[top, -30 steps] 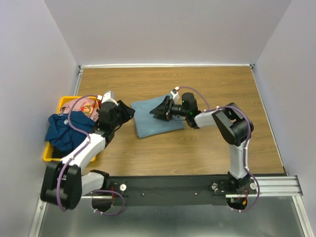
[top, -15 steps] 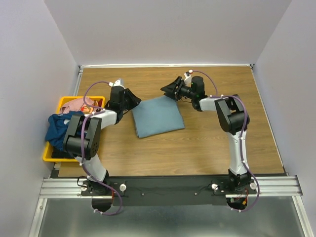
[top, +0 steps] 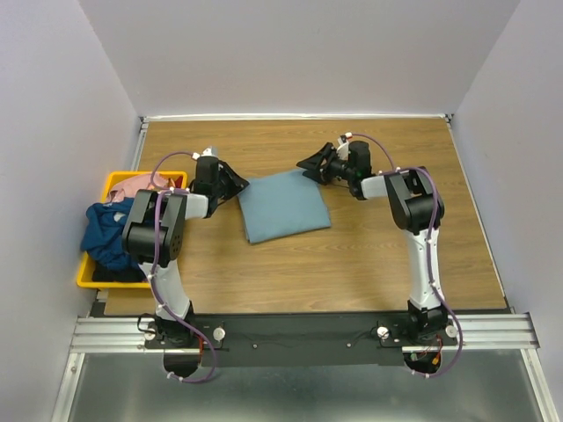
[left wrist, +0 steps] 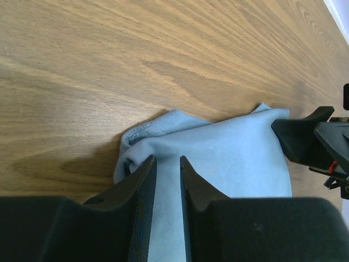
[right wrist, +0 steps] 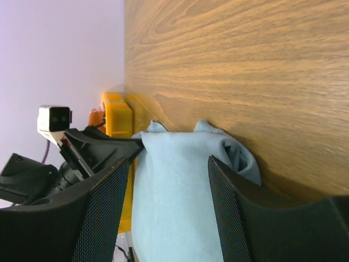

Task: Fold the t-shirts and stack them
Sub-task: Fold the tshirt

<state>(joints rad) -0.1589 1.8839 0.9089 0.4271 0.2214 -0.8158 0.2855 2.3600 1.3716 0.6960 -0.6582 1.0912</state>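
Observation:
The light blue-grey t-shirt [top: 283,207] lies folded in a rough square on the table's middle. My left gripper [top: 236,182] sits low at its far left corner, jaws only narrowly apart over smooth cloth [left wrist: 234,158], nothing pinched between them [left wrist: 167,158]. My right gripper [top: 310,165] is wide open at the far right corner, its jaws straddling the cloth [right wrist: 174,207] there [right wrist: 169,159]. The navy t-shirt [top: 110,233] and the pink patterned t-shirt [top: 141,186] lie crumpled in the yellow bin [top: 114,178].
The yellow bin stands at the table's left edge, just left of my left arm, and shows in the right wrist view [right wrist: 117,117]. Grey walls close the table at the back and both sides. Bare wood [top: 387,255] lies right of and in front of the shirt.
My left gripper came down at the shirt's far left corner. My right gripper moved off the shirt's top to its far right corner. The shirt stayed put.

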